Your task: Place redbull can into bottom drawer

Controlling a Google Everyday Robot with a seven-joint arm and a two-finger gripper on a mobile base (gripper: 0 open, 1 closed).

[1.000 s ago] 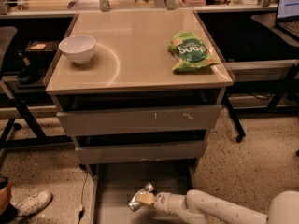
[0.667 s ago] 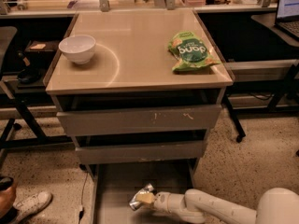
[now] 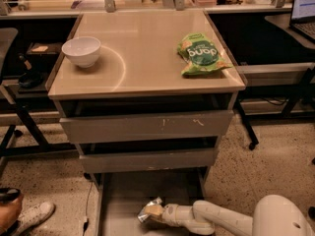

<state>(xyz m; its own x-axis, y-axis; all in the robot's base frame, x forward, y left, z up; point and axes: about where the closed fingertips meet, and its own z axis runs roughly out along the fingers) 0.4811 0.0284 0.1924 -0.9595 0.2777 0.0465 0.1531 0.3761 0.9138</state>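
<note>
Bottom drawer (image 3: 123,200): pulled out, lowest of three; its front edge is cut off by the frame.
Redbull can (image 3: 149,206): over the drawer floor, towards its front – tilted, with only silvery glints showing and its outline hard to make out.
Gripper (image 3: 153,212): inside the drawer, pinching the can; its fingers are largely hidden.
Arm (image 3: 216,220): enters from the drawer's right – its base is cropped.
Above the drawer: white bowl (image 3: 82,51), green bag (image 3: 201,54).

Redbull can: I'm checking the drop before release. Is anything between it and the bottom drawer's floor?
Nothing visible does. The gripper holds the redbull can low over the open bottom drawer, and no object shows on the floor beneath it.
</note>
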